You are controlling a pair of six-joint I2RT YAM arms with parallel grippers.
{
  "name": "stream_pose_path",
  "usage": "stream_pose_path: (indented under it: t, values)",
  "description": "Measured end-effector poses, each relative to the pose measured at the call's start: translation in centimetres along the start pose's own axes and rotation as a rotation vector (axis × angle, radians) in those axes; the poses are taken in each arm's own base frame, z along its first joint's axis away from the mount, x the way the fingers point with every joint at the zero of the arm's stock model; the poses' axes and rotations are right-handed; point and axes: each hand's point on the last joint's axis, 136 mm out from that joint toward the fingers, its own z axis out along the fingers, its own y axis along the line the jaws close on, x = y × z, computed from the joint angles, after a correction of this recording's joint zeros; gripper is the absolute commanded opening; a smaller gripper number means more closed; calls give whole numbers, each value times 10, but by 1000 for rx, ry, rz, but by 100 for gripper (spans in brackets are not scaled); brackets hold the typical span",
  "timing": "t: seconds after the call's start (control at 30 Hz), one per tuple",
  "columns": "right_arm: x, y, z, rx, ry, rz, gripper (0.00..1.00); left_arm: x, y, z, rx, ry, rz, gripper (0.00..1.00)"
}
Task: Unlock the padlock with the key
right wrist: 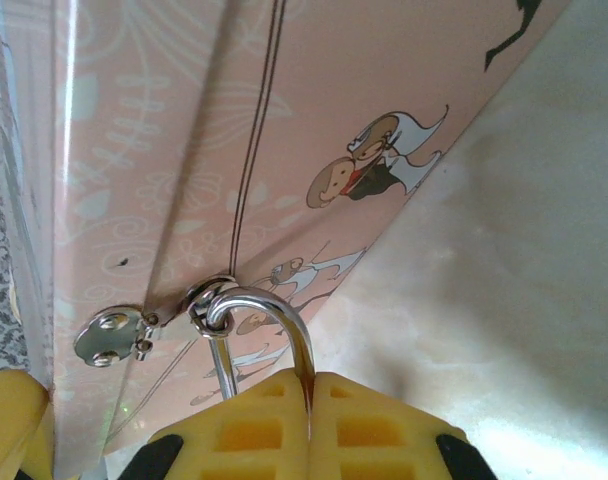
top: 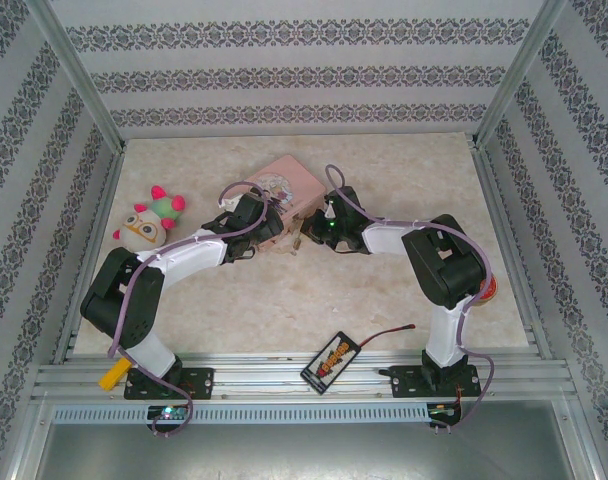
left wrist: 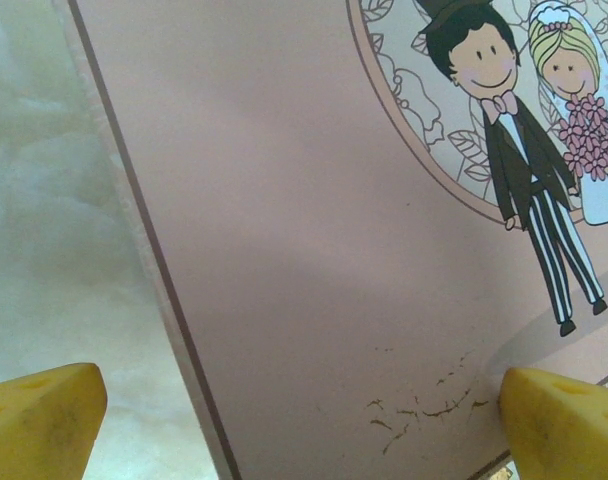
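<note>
Nearest you, in the right wrist view, your right gripper [right wrist: 310,420] is pinched shut in front of the padlock [right wrist: 300,338]. The lock's body is hidden behind the yellow pads [right wrist: 404,405] at 6 o'clock, so you see only the silver U-shaped shackle, bright and polished. A thin brownish sliver shows where it sinks behind the seam. The shackle arches up toward 11 o'clock and is threaded through a small metal loop on the pink tin [right wrist: 184,150]. That loop sits just beside the tin's round silver clasp plate [right wrist: 109,337] at 8 o'clock.

Your left gripper [left wrist: 304,425] stands wide. One yellow fingertip [left wrist: 44,420] is at 7 o'clock over the table and the other is at 5 o'clock over the tin's lid, with its cartoon bride and groom.

In the top view, both grippers meet at the tin's near edge. The tin lies toward 12 o'clock on the table [top: 384,300], and a plush toy [top: 149,222] sits at 10 o'clock.
</note>
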Motion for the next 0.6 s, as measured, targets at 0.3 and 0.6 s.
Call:
stream_pose_path:
  t: [0.3,0.6]
  values:
    - [-7,-2,-2,6,-43,16,0,1,-2,0,11,6,-6,99]
    - [-18,-3,-4,-14,-99,55,0,3,-3,0,19,14,-6,99]
